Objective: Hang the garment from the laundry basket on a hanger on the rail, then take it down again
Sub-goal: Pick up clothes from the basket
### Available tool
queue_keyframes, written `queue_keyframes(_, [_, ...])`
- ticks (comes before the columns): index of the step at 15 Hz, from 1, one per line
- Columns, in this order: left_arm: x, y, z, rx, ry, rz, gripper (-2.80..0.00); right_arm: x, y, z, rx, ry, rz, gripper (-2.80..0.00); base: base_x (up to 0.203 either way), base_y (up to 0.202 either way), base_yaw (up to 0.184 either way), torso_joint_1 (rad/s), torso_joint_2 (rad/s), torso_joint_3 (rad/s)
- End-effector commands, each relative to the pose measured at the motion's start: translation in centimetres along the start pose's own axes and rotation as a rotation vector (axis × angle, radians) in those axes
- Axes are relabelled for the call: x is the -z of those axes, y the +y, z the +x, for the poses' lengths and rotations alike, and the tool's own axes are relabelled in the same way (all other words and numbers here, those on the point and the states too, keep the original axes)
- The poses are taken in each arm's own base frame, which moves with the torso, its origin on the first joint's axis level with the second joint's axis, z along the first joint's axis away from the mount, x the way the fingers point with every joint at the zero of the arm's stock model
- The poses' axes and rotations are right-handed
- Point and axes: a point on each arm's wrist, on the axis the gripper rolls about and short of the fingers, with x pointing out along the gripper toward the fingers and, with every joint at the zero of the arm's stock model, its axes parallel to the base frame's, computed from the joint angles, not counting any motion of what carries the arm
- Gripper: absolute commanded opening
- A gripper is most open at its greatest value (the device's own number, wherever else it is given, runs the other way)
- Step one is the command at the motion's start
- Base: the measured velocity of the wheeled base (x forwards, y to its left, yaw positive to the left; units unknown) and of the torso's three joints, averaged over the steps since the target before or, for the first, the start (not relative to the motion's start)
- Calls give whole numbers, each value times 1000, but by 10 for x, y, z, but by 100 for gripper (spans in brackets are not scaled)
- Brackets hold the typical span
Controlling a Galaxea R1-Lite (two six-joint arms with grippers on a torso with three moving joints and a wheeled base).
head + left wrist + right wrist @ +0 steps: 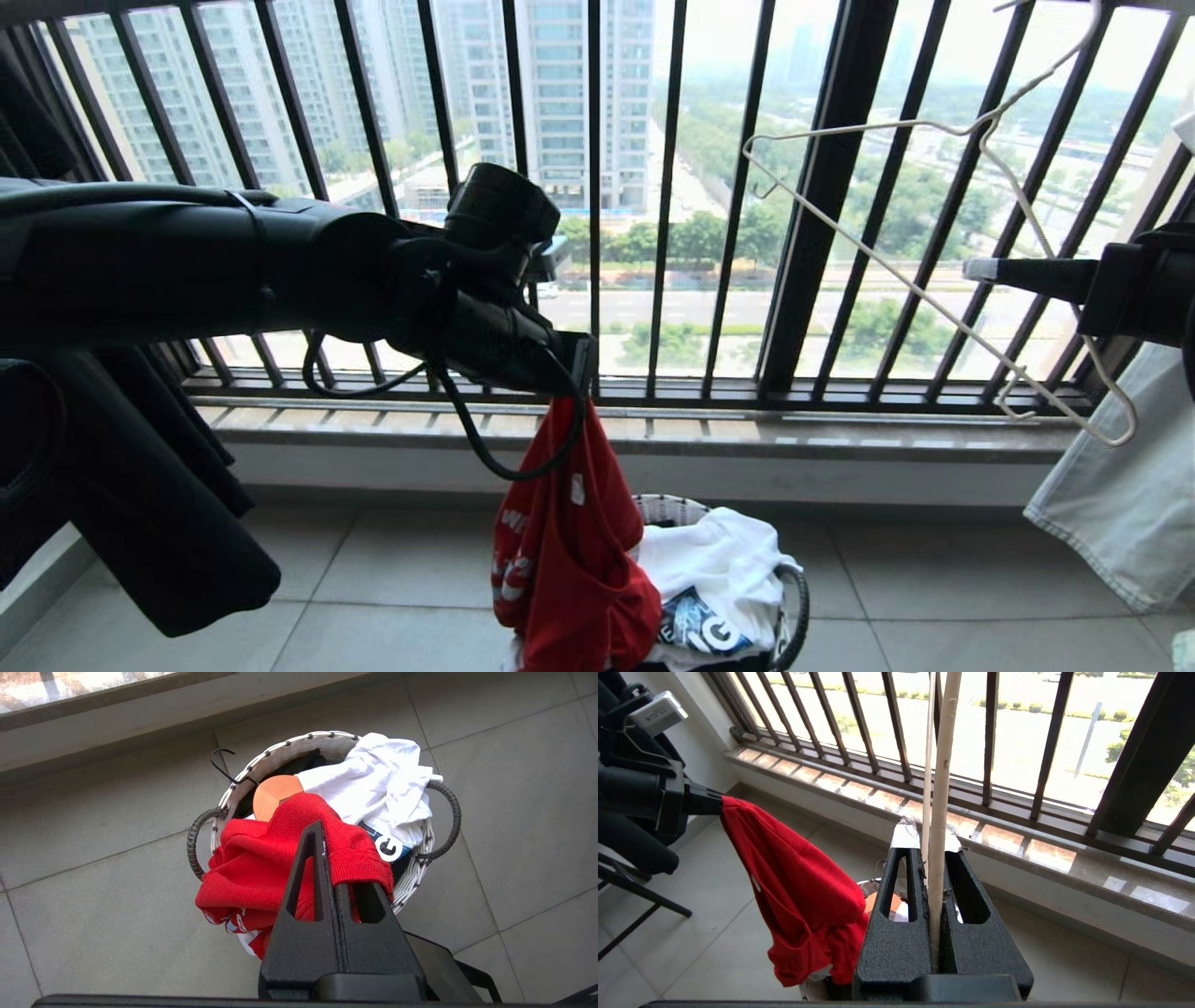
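The garment, a red T-shirt with white lettering, hangs bunched from my left gripper, which is shut on its ribbed edge. Its lower end still reaches into the laundry basket on the floor. In the left wrist view the garment drapes over the closed left gripper above the basket's white woven rim. At the right, my right gripper is shut on the white wire hanger and holds it tilted before the window bars. The hanger's wire runs between the right gripper's closed fingers. The rail is out of view.
A white T-shirt with dark print and a wooden hanger piece lie in the basket. Dark window bars and a stone sill stand close ahead. Black clothing hangs at the left, pale cloth at the right.
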Motion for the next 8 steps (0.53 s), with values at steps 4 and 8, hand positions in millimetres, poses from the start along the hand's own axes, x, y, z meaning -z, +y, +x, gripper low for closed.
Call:
queue_keyframes(4, [1,0,2,-4,4,-1,-280,1,-1,1,-4,3,3,-280,0,0,0,1,3,197])
queue_keyframes(8, [1,0,3,-4,8,-2,-280,1,-1,1,-4,3,3,-280,0,0,0,1,-19,128])
